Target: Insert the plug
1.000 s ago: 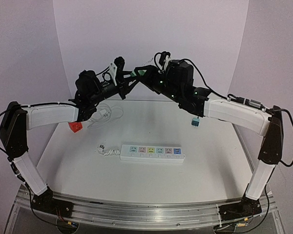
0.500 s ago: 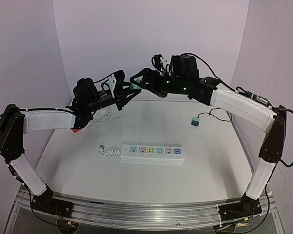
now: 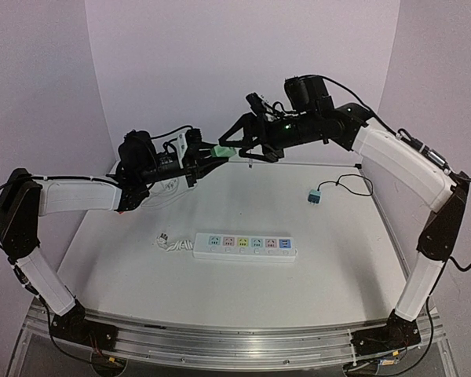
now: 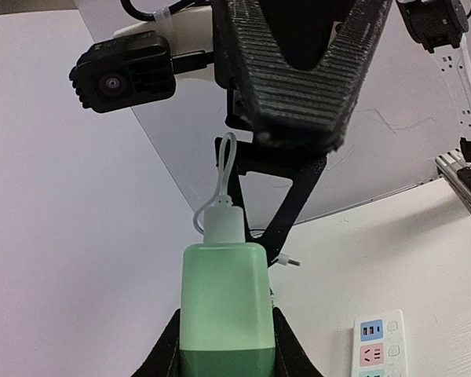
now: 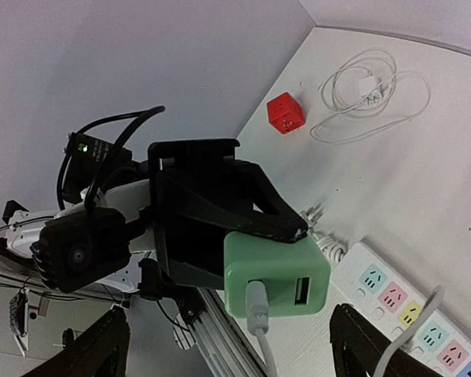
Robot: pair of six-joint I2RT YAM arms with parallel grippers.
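A green charger plug (image 4: 224, 306) is pinched between my left gripper's (image 4: 226, 345) fingers, which are shut on its sides. A white USB cable end (image 5: 257, 302) sits in one port of the charger (image 5: 276, 275); the port beside it is empty. In the top view the charger (image 3: 220, 151) hangs above the table's back, and my right gripper (image 3: 229, 148) faces it just to the right. Seen from the right wrist, that gripper (image 5: 235, 345) is open, its fingers (image 5: 369, 342) wide of the charger and not touching it. The white power strip (image 3: 243, 246) lies mid-table.
A blue plug (image 3: 314, 196) on a black cord lies at the back right. A red cube (image 5: 283, 112) and a coiled white cable (image 5: 361, 94) lie at the back left, beneath my left arm. The strip's own cord (image 3: 166, 241) is bunched at its left end.
My right gripper has opened, let go and sunk slightly. My left gripper has sunk slightly, still gripping the green charger.
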